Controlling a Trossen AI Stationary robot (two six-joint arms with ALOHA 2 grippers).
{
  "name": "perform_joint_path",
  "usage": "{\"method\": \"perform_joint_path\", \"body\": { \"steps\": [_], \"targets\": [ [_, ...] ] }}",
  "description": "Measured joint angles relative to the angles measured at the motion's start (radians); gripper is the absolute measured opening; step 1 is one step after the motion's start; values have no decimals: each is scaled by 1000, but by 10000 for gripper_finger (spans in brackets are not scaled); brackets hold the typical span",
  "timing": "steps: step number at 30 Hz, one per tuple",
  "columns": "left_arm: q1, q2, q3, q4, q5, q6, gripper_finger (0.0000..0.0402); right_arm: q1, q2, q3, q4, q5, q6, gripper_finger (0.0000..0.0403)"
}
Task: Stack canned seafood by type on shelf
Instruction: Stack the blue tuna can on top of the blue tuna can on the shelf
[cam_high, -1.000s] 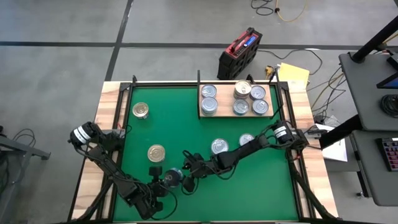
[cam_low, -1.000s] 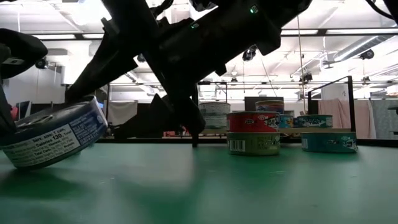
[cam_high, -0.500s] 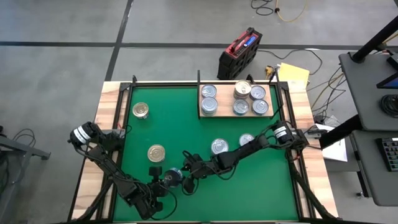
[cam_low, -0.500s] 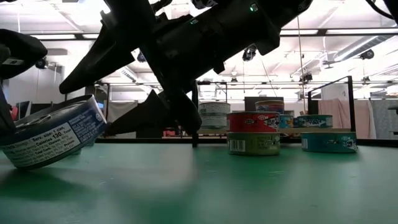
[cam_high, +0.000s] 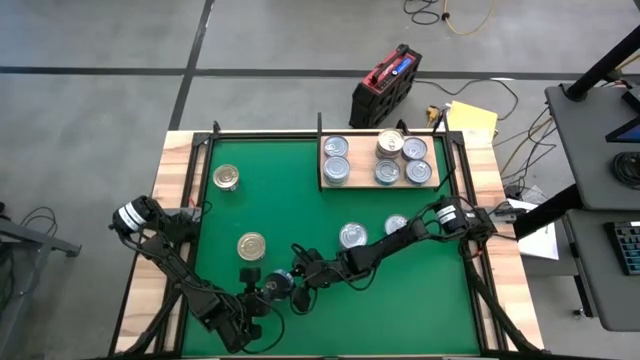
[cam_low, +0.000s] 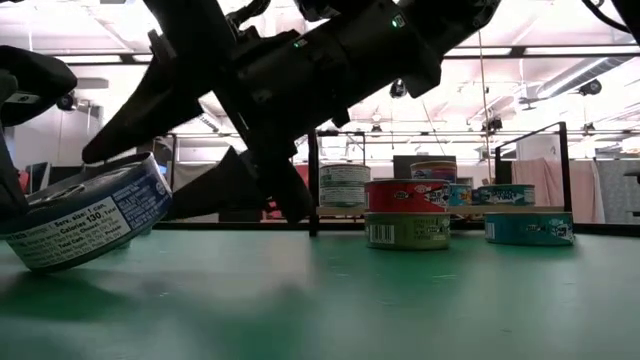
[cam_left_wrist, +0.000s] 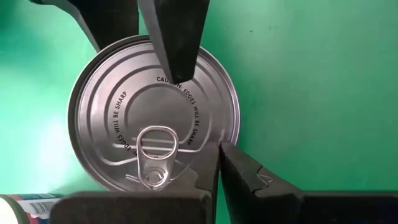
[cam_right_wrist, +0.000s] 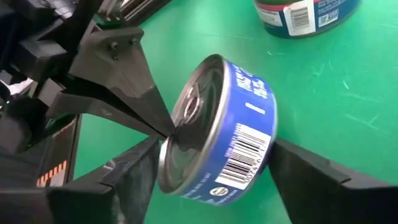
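**Two grippers meeting at one tilted tin near the front of the mat**

High view: the blue-sided tin (cam_high: 281, 284) is largely covered by the two grippers that meet over it, so only a sliver of its lid and side shows. The left gripper (cam_high: 262, 290) reaches in from the front left corner; the right gripper (cam_high: 297, 275) reaches across from the right edge. The right arm also lies partly over one loose tin (cam_high: 396, 225), of which only part of the lid is visible.

Left wrist view: the left gripper's fingers are pressed together with no gap, their tips at the rim of the silvery lid (cam_left_wrist: 153, 124) beside the pull tab; whether they pinch the tab or the rim cannot be made out. One finger (cam_left_wrist: 176, 34) of the right gripper lies across the lid from the far side.

Right wrist view: the right gripper's fingers stand spread, one on each side of the tin (cam_right_wrist: 217, 128), which is tilted; contact with its wall cannot be confirmed.

Low view: the tin (cam_low: 85, 213) is held tilted above the green mat (cam_low: 330, 300), cut off at the picture's edge.

Count, high view: on the shelf (cam_high: 379, 160), six lids are visible, one sitting on a stack. Loose on the mat are two gold-lidded tins (cam_high: 226, 177) (cam_high: 251, 245), one silvery tin (cam_high: 352, 235) and the partly covered tin; the tilted tin is held above it.
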Motion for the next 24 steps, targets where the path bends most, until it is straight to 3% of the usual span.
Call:
{"method": "perform_joint_path", "body": {
  "steps": [10, 15, 24],
  "targets": [
    [-2, 0, -2, 13, -23, 19, 1, -2, 4, -1, 2, 8, -43, 125],
    [-19, -2, 23, 13, -86, 51, 1, -2, -9, -2, -26, 3, -85, 126],
    [-48, -30, 74, 12, -152, 131, 1, 1, -200, -7, -414, 3, -162, 126]
  ]
}}
